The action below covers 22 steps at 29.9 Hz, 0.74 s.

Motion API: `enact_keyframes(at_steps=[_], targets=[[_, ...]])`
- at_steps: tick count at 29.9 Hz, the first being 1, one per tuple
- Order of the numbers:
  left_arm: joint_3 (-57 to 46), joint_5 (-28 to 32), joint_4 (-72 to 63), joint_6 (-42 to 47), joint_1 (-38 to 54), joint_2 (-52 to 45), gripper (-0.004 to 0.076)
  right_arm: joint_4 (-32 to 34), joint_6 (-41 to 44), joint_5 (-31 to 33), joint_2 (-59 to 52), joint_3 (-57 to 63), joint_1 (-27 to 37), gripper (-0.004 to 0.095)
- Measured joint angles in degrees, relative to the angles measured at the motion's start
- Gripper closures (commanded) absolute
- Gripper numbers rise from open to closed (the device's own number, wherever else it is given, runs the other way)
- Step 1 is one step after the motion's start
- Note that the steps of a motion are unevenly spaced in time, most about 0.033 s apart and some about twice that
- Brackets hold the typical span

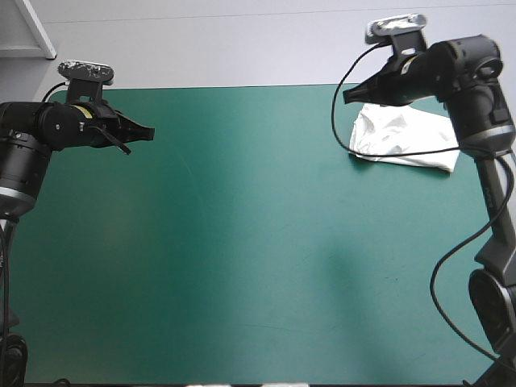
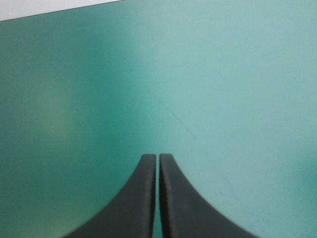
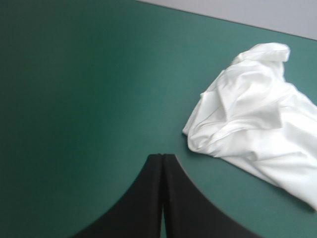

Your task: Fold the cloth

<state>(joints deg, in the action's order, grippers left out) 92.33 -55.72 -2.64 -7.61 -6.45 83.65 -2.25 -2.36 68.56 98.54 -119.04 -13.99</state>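
The white T-shirt (image 1: 403, 137) lies as a folded, rumpled bundle at the far right of the teal-green table, partly hidden behind the right arm. In the right wrist view the T-shirt (image 3: 252, 129) sits off to one side of the fingers, apart from them. My right gripper (image 1: 348, 96) hangs raised just left of the bundle, its black fingers shut and empty (image 3: 162, 157). My left gripper (image 1: 149, 131) is raised over the table's far left, far from the T-shirt, also shut with nothing in it (image 2: 157, 156). The left wrist view holds only bare cover.
The teal-green cover (image 1: 258, 258) stretches wide between the two arms and toward the near edge. The table's far edge runs just beyond both grippers. A black cable crosses the T-shirt's near side.
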Motion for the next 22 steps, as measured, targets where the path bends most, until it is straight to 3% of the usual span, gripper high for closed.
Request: enact_keyframes(at_steps=[3, 9, 16, 22], targets=[[-0.07, -0.1, -0.07, -1.26, 0.0, 0.0, 0.0704, 2.25, 1.19, -3.51, -3.81, 9.05, -4.42, 0.0921], [-5.23, 1.3, -3.3, -3.89, 0.0, -1.05, 0.0704, 3.17, 4.16, -17.33, -17.37, 34.25, -9.12, 0.0921], [-22.82, 11.26, -8.06, -9.14, 0.0, -6.43, 0.0704, 3.54, 5.12, -33.42, -32.82, 62.56, -9.64, 0.0921], [-37.49, 16.7, -10.48, -14.26, 0.0, -11.44, 0.0705, 3.54, 2.89, -43.15, -42.8, 81.1, -9.64, 0.0921]])
